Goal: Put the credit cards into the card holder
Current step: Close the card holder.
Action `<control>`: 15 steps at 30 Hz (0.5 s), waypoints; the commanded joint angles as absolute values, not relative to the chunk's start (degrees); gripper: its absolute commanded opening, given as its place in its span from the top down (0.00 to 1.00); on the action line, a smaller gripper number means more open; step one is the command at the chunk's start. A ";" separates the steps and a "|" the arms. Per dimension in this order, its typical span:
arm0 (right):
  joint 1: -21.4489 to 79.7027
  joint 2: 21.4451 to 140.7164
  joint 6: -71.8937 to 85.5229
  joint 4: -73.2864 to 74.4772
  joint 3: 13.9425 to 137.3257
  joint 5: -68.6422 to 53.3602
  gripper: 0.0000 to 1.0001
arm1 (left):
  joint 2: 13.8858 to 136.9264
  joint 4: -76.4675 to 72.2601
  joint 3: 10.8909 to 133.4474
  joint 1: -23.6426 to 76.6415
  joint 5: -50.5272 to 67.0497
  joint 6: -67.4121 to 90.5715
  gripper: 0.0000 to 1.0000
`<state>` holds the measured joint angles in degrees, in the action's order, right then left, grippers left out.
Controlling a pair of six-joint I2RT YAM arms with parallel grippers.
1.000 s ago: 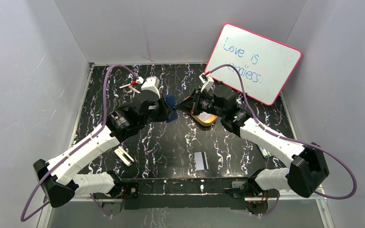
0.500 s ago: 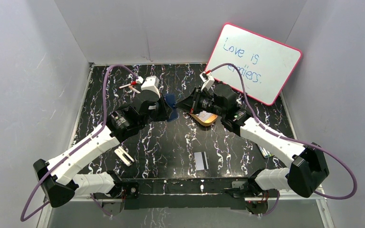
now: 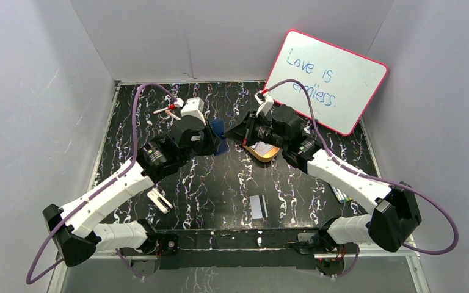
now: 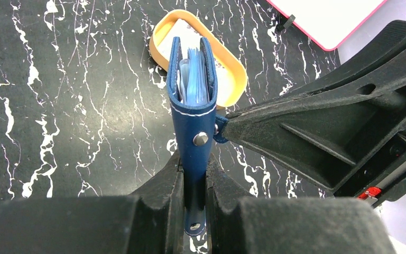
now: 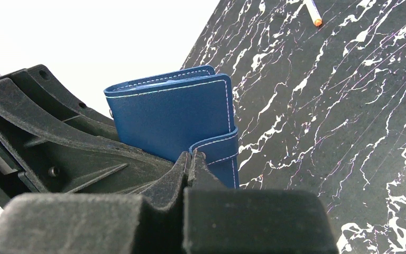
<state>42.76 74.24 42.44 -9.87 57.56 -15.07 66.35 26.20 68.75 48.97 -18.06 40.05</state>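
The dark blue card holder (image 4: 193, 106) stands on edge above the table, and my left gripper (image 4: 194, 174) is shut on its lower spine. Light blue pockets show at its top. My right gripper (image 5: 193, 159) is shut on the holder's snap tab (image 5: 218, 151), pinching it from the side. From above, the card holder (image 3: 219, 135) hangs between my left gripper (image 3: 210, 139) and my right gripper (image 3: 237, 132). One credit card (image 3: 257, 206) with a dark stripe lies flat near the front edge. A second pale, striped card-like piece (image 3: 159, 200) lies front left.
An oval orange tin (image 3: 265, 152) with something pale and printed inside sits just under the right wrist. A pink-framed whiteboard (image 3: 327, 79) leans at the back right. Marker pens lie at the back left (image 3: 168, 111) and front right (image 3: 340, 195).
Both grippers, with the card holder between them, have barely moved. The grips are unchanged.
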 commanded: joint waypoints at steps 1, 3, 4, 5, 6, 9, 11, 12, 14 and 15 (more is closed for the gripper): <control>43.91 74.79 40.60 -10.47 61.21 -14.98 1.00 | 65.52 23.32 69.77 49.92 -18.35 40.43 1.00; 44.23 75.03 40.08 -9.97 61.62 -15.01 1.00 | 65.48 23.34 69.81 49.97 -18.60 40.43 1.00; 44.37 75.13 39.77 -9.60 61.85 -14.91 1.00 | 65.48 23.35 69.84 49.95 -18.75 40.43 1.00; 44.51 75.12 39.48 -9.38 62.00 -14.79 1.00 | 65.48 23.40 69.85 49.93 -18.94 40.43 1.00; 44.63 75.22 39.25 -9.22 62.12 -14.77 1.00 | 65.48 23.38 69.94 49.92 -19.06 40.40 1.00; 44.95 75.31 38.66 -8.49 62.43 -14.53 1.00 | 65.47 23.33 70.05 49.92 -19.41 40.35 1.00; 44.92 75.24 38.59 -8.44 62.45 -14.56 1.00 | 65.61 23.30 70.22 49.94 -19.38 40.34 1.00; 44.99 75.23 38.52 -8.51 62.33 -14.59 1.00 | 65.65 23.35 70.20 49.93 -19.34 40.34 1.00; 45.08 75.28 38.50 -8.44 62.41 -14.65 1.00 | 65.74 23.33 70.25 49.97 -19.34 40.42 1.00; 45.10 75.32 38.50 -8.44 62.37 -14.63 1.00 | 65.74 23.37 70.27 49.94 -19.34 40.43 1.00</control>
